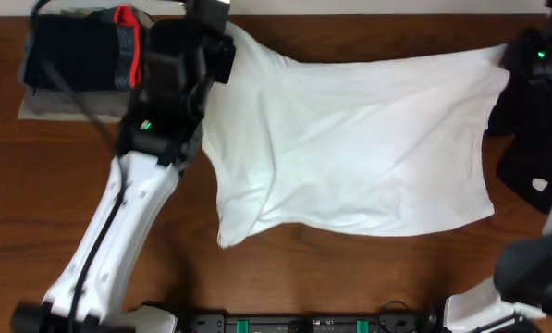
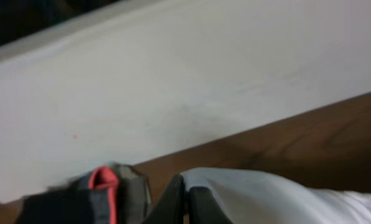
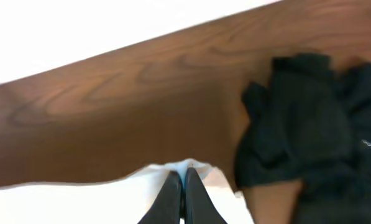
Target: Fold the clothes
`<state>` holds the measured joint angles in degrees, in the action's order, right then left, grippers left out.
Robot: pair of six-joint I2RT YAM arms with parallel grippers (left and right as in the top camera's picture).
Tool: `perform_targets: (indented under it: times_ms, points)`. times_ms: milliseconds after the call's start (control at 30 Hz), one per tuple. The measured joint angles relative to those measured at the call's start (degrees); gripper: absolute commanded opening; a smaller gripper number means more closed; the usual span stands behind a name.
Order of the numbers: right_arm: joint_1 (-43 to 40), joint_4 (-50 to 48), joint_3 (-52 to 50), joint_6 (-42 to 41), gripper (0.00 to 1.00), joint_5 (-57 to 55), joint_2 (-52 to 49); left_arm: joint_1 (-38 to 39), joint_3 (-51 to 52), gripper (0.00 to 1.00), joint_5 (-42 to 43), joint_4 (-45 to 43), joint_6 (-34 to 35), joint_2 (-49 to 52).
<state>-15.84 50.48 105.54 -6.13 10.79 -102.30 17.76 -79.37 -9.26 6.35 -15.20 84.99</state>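
Overhead bright, evenly lit; white T-shirt near blown out, soft shadow beneath hem on table. Wrist views blurred; white backdrop glares in right.

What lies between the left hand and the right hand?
The white T-shirt lies spread between the left hand and the right hand, both shut on its edge; the overhead view shows it.

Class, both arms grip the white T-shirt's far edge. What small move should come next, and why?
Probably lift both far corners slightly together, to start the fold toward the near edge: the left fingers and right fingers are shut on the white T-shirt, which lies spread on the table.
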Motion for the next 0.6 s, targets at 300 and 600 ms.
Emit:
perform_targets:
  times_ms: [300, 600]
  points:
    - [4.5, -18.1, 0.0, -0.2, 0.01, 0.2, -15.2, 0.0, -0.1, 0.06, 0.0, -19.5, 0.1, 17.7]
    - [8.0, -33.7, 0.0, -0.4, 0.01, 0.1, -27.6, 0.0, 0.0, 0.06, -0.2, -38.6, 0.2, 32.1]
